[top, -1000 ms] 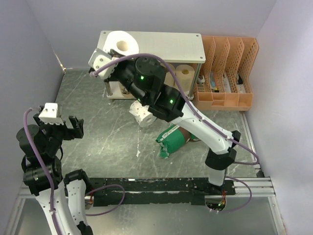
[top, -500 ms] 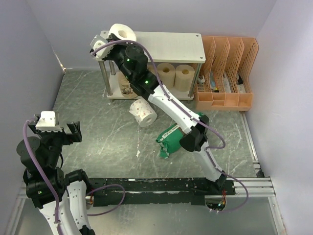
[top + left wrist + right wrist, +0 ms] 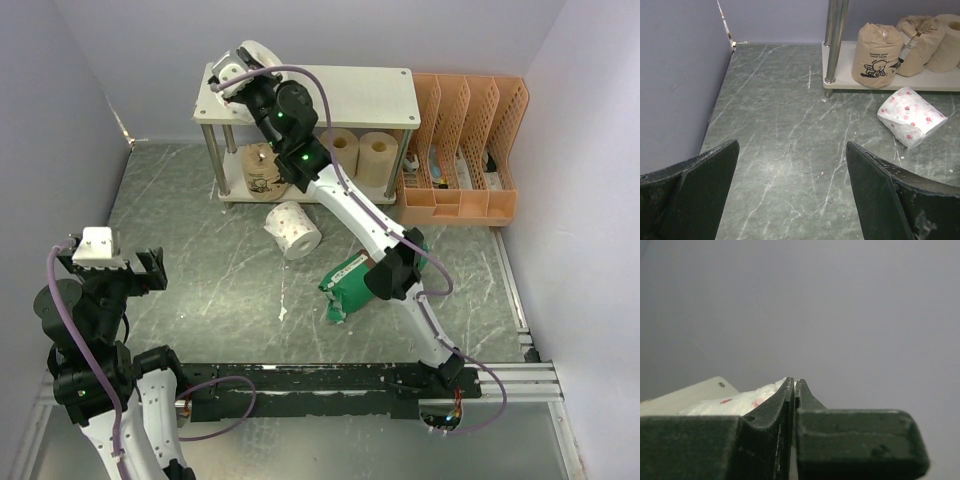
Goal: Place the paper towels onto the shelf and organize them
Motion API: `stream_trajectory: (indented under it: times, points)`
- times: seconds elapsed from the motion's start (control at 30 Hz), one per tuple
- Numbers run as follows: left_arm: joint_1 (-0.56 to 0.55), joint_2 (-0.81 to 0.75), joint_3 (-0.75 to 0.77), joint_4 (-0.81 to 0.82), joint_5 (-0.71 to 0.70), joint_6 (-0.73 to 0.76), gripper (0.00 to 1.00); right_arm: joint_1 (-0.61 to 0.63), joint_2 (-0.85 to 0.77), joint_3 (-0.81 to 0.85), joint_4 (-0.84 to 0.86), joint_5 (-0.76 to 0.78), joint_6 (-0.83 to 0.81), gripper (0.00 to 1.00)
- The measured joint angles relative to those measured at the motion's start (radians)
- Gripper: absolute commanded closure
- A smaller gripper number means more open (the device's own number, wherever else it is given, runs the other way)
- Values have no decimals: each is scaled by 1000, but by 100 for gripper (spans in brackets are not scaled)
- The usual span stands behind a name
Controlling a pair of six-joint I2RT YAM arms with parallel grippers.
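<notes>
My right gripper [image 3: 236,76] is shut on the edge of a white paper towel roll [image 3: 252,54] and holds it tilted over the back left corner of the shelf [image 3: 350,95]. In the right wrist view the jaws [image 3: 794,383] pinch the roll's flower-printed wrap [image 3: 735,403]. A second white roll with pink flowers [image 3: 293,229] lies on the table in front of the shelf. A green wrapped roll [image 3: 352,285] lies under the right arm. A labelled tan roll [image 3: 262,168] and two tan rolls [image 3: 360,152] stand on the lower tier. My left gripper [image 3: 125,262] is open and empty.
An orange perforated file rack [image 3: 465,140] stands right of the shelf. Purple walls close in the left, back and right. In the left wrist view the shelf's silver leg [image 3: 832,40], the labelled roll [image 3: 875,47] and the flowered roll [image 3: 911,116] lie ahead of the open jaws [image 3: 792,145].
The right arm stretched out and carried the white roll back over the shelf's back left corner. The left arm drew back slightly, then stayed still.
</notes>
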Motion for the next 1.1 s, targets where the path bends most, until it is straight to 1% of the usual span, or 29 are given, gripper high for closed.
stream_trajectory:
  times: [0.03, 0.13, 0.17, 0.3, 0.37, 0.53, 0.6, 0.67, 0.7, 0.73, 0.77, 0.9, 0.97, 1.0, 1.03, 1.07, 1.1]
  points:
    - [2, 0, 0, 0, 0, 0, 1, 0, 6, 0, 16, 0, 2, 89]
    - [3, -2, 0, 0, 0, 0, 2, 2, 25, 0, 64, 0, 15, 50]
    - [3, -3, 0, 0, 0, 0, 2, 3, 30, 0, 73, 0, 25, 41]
    - [3, -10, 0, 0, -2, 0, 2, 6, 65, 0, 137, -9, 57, 17]
    - [4, -10, 0, 0, -2, 0, 2, 6, 81, 0, 163, -12, 77, 1]
    - [6, -10, 0, 0, -2, 0, 2, 10, 92, -9, 216, -18, 136, 0]
    - [7, -10, 0, 0, -2, 0, 2, 20, 53, -74, 263, -3, 145, 0]
    - [7, -11, 0, 0, -2, 0, 2, 47, -16, -185, 303, 22, 121, 0]
    - [8, -13, 0, 0, -2, 0, 2, 79, -80, -293, 346, 64, 85, 0]
    - [8, -14, 0, -1, -2, 0, 2, 113, -125, -366, 378, 102, 47, 0]
    - [9, -17, 0, 0, -2, 0, 2, 167, -182, -463, 454, 174, -11, 0]
    - [16, -19, 0, 0, -2, 0, 2, 490, -354, -816, 855, 468, -294, 0]
    - [17, -12, 0, 1, -1, 0, 2, 662, -415, -1020, 1080, 614, -393, 0]
    - [18, -5, 0, 1, 1, 0, 2, 697, -434, -1107, 1153, 682, -406, 0]
    - [18, 3, 0, 2, 2, 1, 2, 699, -446, -1192, 1206, 755, -397, 0]
    - [18, 11, 0, 2, 3, 1, 2, 684, -455, -1264, 1238, 820, -379, 1]
    - [18, 20, 0, 2, 6, 1, 2, 640, -463, -1366, 1266, 909, -331, 1]
